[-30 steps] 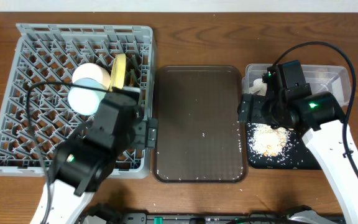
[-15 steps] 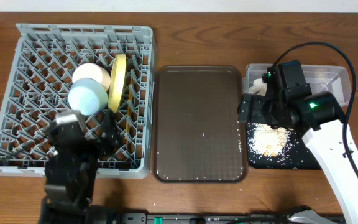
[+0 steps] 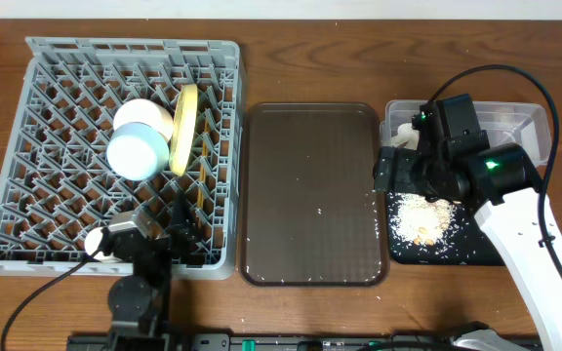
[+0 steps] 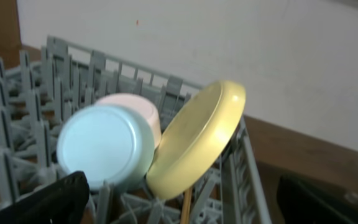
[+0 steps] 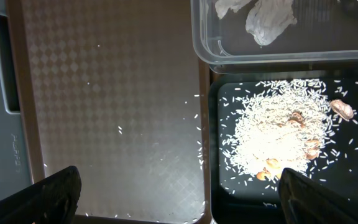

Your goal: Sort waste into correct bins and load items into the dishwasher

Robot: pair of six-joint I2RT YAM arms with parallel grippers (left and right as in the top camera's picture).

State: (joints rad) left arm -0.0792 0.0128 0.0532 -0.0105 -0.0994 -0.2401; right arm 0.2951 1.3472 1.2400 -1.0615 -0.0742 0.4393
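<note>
Grey dish rack (image 3: pixel 66 88) loaded with yellow plate (image 3: pixel 184 127), blue bowl (image 3: pixel 137 153) and white bowl (image 3: pixel 149 115). Left gripper (image 3: pixel 172 232) just pulled back to near edge, jaws apart, empty; loading likely done. Further right, tissue (image 5: pixel 269 18) in clear container (image 3: pixel 525 117), crumbs (image 5: pixel 272 137) in black tray (image 3: pixel 476 249); right gripper (image 3: pixel 390 174) unmoved, jaws apart.

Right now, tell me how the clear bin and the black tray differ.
The clear bin is see-through and deeper; the black tray is opaque and shallow. The clear bin holds white tissue; the black tray holds rice and food scraps. Both are rectangular and sit beside the brown tray.
</note>
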